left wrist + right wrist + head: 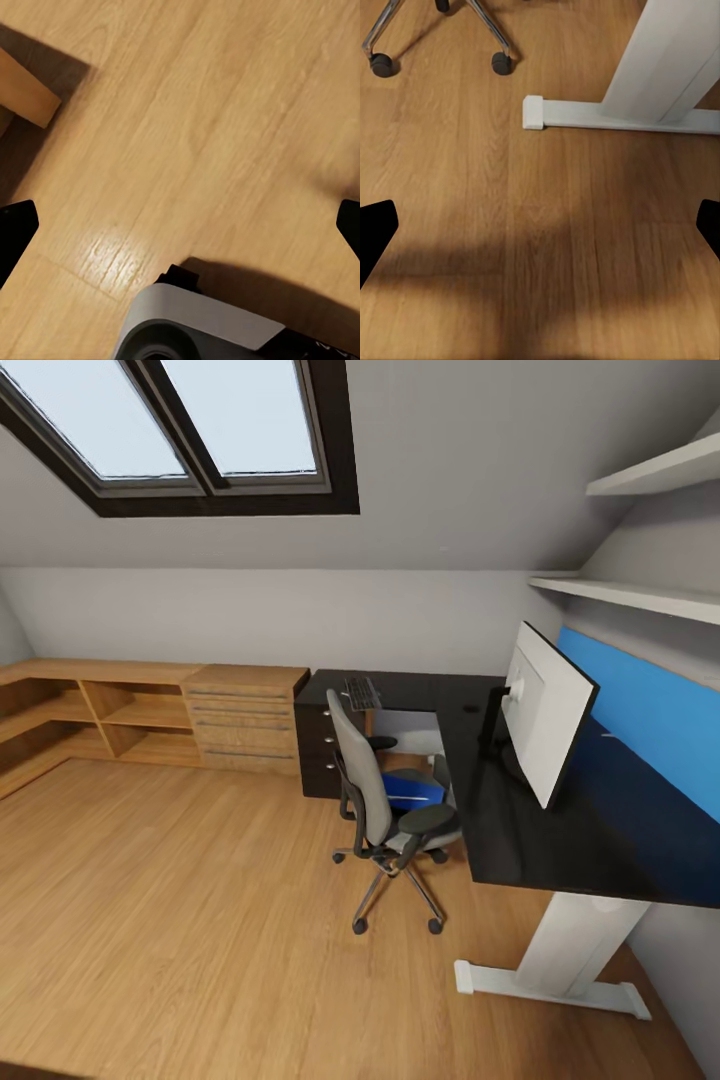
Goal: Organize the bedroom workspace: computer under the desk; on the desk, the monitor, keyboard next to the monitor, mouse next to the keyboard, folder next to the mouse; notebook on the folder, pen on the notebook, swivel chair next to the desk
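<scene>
The black L-shaped desk (560,830) runs along the right wall and across the back. On it stands the monitor (545,710), its white back turned to me. The keyboard (360,692) lies on the desk's far wing. The grey swivel chair (365,785) is pulled up in the desk's corner, with the blue folder (412,790) on its seat. I cannot make out the computer, mouse, notebook or pen. My left gripper (180,229) hangs open over bare floor. My right gripper (540,229) is open above the floor near the chair's casters (501,64) and the desk's white foot (615,116).
A light wooden cabinet (150,715) lines the back left wall, beside the black drawer unit (315,750). White shelves (640,595) and a blue wall panel (650,710) sit above the desk. Open wood floor (180,920) spreads between me and the chair. My grey base (195,322) shows below.
</scene>
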### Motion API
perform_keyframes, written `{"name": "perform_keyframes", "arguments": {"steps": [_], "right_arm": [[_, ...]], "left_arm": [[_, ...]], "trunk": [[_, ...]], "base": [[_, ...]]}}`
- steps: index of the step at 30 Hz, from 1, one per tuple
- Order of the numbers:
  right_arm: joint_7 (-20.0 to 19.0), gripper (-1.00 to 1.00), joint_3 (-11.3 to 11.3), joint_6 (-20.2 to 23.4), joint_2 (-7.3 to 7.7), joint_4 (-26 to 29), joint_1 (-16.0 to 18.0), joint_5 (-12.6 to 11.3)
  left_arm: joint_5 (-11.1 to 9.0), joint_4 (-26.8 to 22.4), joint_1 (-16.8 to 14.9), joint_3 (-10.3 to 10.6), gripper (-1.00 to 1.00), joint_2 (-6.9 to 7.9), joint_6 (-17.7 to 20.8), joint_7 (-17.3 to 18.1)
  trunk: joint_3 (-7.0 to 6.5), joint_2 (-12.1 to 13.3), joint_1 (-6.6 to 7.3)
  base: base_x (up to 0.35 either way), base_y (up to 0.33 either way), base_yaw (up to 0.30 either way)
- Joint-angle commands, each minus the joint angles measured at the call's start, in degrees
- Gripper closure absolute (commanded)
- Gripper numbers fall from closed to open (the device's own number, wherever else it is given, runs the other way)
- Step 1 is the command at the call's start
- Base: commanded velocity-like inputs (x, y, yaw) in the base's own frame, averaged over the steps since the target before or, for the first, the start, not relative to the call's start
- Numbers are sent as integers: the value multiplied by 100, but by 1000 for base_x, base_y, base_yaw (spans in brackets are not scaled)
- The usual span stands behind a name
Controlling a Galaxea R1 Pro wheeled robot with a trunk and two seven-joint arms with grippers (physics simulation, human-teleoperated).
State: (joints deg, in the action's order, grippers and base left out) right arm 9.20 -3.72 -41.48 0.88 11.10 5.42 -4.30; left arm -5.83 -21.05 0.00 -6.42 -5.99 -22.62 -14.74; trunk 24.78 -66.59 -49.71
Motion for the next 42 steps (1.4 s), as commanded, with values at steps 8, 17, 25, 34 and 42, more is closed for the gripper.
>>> {"name": "perform_keyframes", "arguments": {"steps": [8,17,25,34,42], "right_arm": [[12,-100,-41,-24,8,-2,3,39],[12,-100,-41,-6,-6,-17,3,459],[12,-100,-41,7,-9,-20,3,498],[16,-100,-31,-14,-10,-13,3,501],[21,-100,-26,-18,-9,-11,3,501]], "left_arm": [[-72,-5,0,-3,-100,27,-9,18],[-70,-5,0,0,-100,50,-19,20],[-59,-5,0,0,-100,49,-15,2],[-58,-13,0,0,-100,48,-39,-14],[-56,-22,0,8,-100,36,-59,-12]], "trunk": [[149,-326,-177],[311,-687,-374],[455,-1008,-550],[616,-1369,-748],[760,-1689,-923]], "base": [[0,0,0],[0,0,0],[0,0,0],[0,0,0],[0,0,-85]]}}
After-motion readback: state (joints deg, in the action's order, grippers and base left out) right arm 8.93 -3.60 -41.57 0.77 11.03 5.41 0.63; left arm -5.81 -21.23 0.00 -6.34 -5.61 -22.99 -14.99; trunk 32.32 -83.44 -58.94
